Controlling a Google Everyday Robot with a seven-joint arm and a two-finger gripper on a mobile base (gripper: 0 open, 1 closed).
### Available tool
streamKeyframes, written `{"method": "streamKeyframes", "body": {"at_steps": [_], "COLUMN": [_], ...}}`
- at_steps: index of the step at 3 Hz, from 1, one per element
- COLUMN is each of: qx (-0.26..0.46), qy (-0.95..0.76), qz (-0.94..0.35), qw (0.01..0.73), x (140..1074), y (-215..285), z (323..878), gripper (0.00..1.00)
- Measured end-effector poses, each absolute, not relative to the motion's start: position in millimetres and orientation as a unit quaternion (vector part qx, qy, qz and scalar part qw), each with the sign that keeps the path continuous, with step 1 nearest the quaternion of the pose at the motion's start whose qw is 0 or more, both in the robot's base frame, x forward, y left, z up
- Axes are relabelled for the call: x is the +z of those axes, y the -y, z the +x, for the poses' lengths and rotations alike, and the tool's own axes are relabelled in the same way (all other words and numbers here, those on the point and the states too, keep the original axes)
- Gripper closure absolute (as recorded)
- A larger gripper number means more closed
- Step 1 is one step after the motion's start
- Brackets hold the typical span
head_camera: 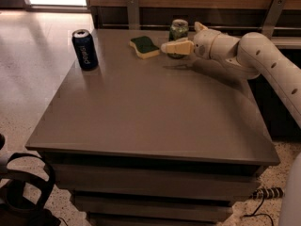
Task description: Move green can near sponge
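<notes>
The green can [178, 29] stands upright near the far edge of the table, just right of the sponge [144, 46]. The sponge lies flat, dark green top over a yellow body, about a hand's width from the can. My gripper [175, 44] reaches in from the right on a white arm [263, 60] and sits at the can, covering its lower part. The can's silver top and upper body show above the gripper.
A dark blue Pepsi can [84, 49] stands at the table's [150, 121] far left corner. A wooden wall with metal brackets [133, 11] runs behind the table. Black cables and gear [23, 187] lie on the floor at the front left.
</notes>
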State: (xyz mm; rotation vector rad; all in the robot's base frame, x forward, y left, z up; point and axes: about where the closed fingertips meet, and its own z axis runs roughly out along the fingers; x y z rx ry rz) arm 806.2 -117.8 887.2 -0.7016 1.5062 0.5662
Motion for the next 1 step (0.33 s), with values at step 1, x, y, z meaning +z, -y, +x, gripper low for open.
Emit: {"method": "streamKeyframes", "body": {"at_steps": [1], "qx": [0.248], "qy": [-0.660], "qz": [-0.307], "qw": [0.639], "x": [887.2], "y": [117.8], "z": [806.2], "gripper": [0.00]}}
